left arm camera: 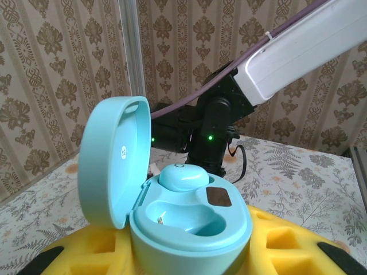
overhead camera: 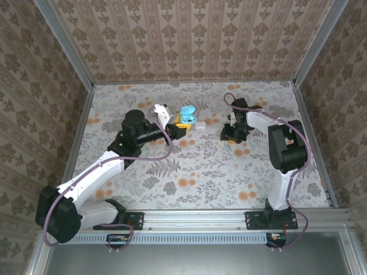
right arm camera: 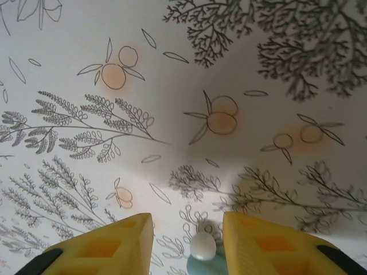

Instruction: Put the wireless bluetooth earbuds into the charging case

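My left gripper point(overhead camera: 179, 125) is shut on the light teal charging case point(overhead camera: 186, 113), holding it above the table. In the left wrist view the case point(left arm camera: 192, 226) sits between the yellow fingers point(left arm camera: 289, 243) with its lid point(left arm camera: 112, 160) standing open at the left. One teal earbud point(left arm camera: 183, 176) is seated in the back socket; the front socket is empty. The other earbud point(right arm camera: 203, 247), a whitish tip on a teal body, lies on the table between the open fingers of my right gripper point(right arm camera: 187, 229), close to the right finger point(right arm camera: 269, 240). From above, that earbud point(overhead camera: 227, 146) lies just below the right gripper point(overhead camera: 231, 136).
A small white rounded-square item point(overhead camera: 200, 124) lies on the floral table cover beside the held case. The right arm point(left arm camera: 287, 54) rises behind the case in the left wrist view. Patterned walls close off three sides.
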`<move>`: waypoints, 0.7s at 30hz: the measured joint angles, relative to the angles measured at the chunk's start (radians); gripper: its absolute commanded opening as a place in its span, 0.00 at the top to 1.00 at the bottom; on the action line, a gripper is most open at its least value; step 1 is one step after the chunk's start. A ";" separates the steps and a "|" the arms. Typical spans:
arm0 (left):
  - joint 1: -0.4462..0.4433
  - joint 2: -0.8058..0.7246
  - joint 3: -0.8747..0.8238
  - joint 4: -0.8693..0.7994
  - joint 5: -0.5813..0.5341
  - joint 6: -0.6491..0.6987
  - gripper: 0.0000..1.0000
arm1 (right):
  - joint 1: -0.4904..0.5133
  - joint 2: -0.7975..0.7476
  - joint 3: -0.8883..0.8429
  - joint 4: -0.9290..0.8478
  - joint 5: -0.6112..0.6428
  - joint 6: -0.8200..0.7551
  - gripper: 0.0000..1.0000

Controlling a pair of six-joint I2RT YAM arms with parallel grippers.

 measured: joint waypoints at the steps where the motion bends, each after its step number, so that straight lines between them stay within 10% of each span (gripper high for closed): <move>1: 0.000 0.000 0.000 0.000 0.000 0.000 0.74 | 0.007 0.008 0.006 -0.004 0.000 -0.003 0.63; 21: -0.005 -0.005 0.000 0.000 -0.004 0.000 0.74 | 0.119 0.031 0.035 -0.146 -0.016 -0.103 0.65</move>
